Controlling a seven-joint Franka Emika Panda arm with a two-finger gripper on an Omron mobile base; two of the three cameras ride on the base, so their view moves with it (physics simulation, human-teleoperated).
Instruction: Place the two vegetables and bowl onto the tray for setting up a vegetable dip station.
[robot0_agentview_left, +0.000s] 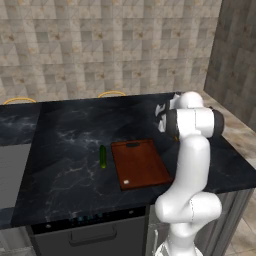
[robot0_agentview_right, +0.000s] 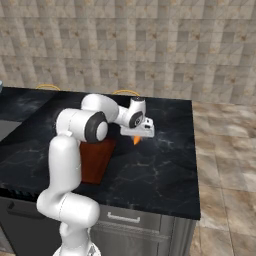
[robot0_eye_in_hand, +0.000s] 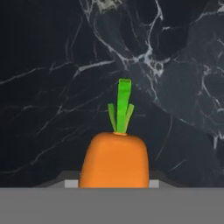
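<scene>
In the hand view the carrot (robot0_eye_in_hand: 114, 159) sits at six o'clock, right against the camera, its orange body wedged between the two small grey finger pads (robot0_eye_in_hand: 71, 183) that peek out at either side of it. The green top (robot0_eye_in_hand: 122, 106) points up toward twelve o'clock, over black marbled counter (robot0_eye_in_hand: 52, 87). The gripper (robot0_eye_in_hand: 113, 183) looks closed narrowly on the carrot, with the pads touching its flanks.

From the right base view, the white arm (robot0_agentview_right: 75, 125) rises at seven o'clock and reaches across to the centre, where the gripper (robot0_agentview_right: 136, 136) hangs above the counter (robot0_agentview_right: 160, 160). The orange tip of the carrot (robot0_agentview_right: 136, 140) pokes down from beneath the hand, clear of the dark surface. Just behind the arm, at between seven and eight o'clock of the hand, part of the wooden board (robot0_agentview_right: 95, 157) shows, reddish brown and flat on the counter.

In the left base view the board (robot0_agentview_left: 141, 163) lies near the centre, its handle slot (robot0_agentview_left: 132, 145) at the far end and a small white mark (robot0_agentview_left: 126, 182) at the near left corner. Nothing rests on it. The cucumber (robot0_agentview_left: 103, 156) lies just beside the board's left edge, at nine o'clock, close but apart from it. The arm's elbow (robot0_agentview_left: 192, 122) covers the hand from this side. Farther back, at twelve o'clock, the tiled wall (robot0_agentview_left: 100, 45) stands behind the counter, with two thin yellowish arcs (robot0_agentview_left: 112, 93) at its far edge.
</scene>
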